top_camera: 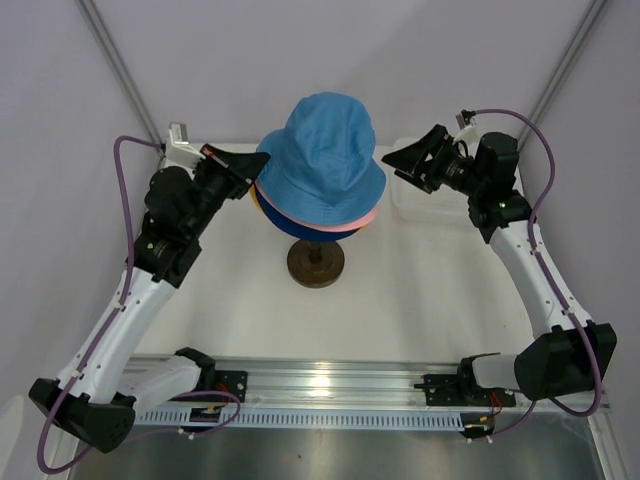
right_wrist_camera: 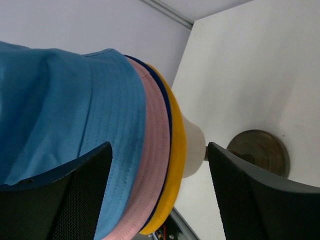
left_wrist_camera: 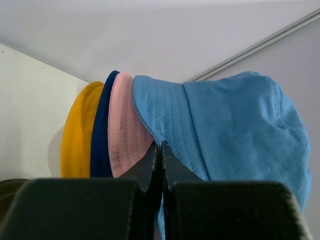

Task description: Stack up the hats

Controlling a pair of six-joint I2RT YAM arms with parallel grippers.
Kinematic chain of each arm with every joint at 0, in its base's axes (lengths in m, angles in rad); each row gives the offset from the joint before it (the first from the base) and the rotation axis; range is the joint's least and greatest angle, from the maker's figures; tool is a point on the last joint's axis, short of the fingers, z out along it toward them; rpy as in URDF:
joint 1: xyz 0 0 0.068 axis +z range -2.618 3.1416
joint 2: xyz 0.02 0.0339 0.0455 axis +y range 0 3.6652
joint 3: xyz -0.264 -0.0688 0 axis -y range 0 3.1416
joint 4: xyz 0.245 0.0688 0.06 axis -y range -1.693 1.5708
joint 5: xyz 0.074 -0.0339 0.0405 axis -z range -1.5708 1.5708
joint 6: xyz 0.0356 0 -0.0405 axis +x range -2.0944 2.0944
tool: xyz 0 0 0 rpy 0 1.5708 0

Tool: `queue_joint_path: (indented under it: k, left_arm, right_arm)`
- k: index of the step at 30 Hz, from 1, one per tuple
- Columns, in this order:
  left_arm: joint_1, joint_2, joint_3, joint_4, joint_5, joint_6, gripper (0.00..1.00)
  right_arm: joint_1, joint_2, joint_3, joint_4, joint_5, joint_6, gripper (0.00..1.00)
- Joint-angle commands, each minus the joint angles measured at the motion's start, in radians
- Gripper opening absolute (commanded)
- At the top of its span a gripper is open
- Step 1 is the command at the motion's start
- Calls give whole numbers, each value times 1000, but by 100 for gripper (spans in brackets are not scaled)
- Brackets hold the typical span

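Note:
The four hats sit stacked on the mannequin head. The sky blue hat (top_camera: 325,150) is on top. Below it only the brims show: pink (top_camera: 362,220), navy blue (top_camera: 300,229) and yellow (top_camera: 257,201). My left gripper (top_camera: 252,168) is at the stack's left side. In the left wrist view it (left_wrist_camera: 161,150) is shut, with the sky blue hat's brim (left_wrist_camera: 165,115) pinched between its tips. My right gripper (top_camera: 397,162) is open at the right side. In the right wrist view it (right_wrist_camera: 160,172) straddles the brim edges: sky blue (right_wrist_camera: 105,120), pink (right_wrist_camera: 155,150) and yellow (right_wrist_camera: 176,165). It touches none of them.
The cream mannequin head (right_wrist_camera: 192,145) stands on a dark round base (top_camera: 316,263), which also shows in the right wrist view (right_wrist_camera: 260,152). A white plastic basket (top_camera: 425,207) lies behind and below my right gripper. White walls close in the table at the back and sides.

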Motion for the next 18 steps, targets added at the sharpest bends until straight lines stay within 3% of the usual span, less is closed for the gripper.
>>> queue_joint_path:
  k: [1, 8, 18]
  left_arm:
    - [0, -15, -39, 7, -13, 14, 1]
    - [0, -47, -115, 3, -15, 17, 1]
    - [-14, -98, -214, 5, -53, 41, 1]
  right_arm:
    - [39, -54, -22, 159, 28, 95, 79]
    - [90, -52, -81, 292, 55, 180, 70]
    - [125, -20, -98, 351, 72, 220, 41]
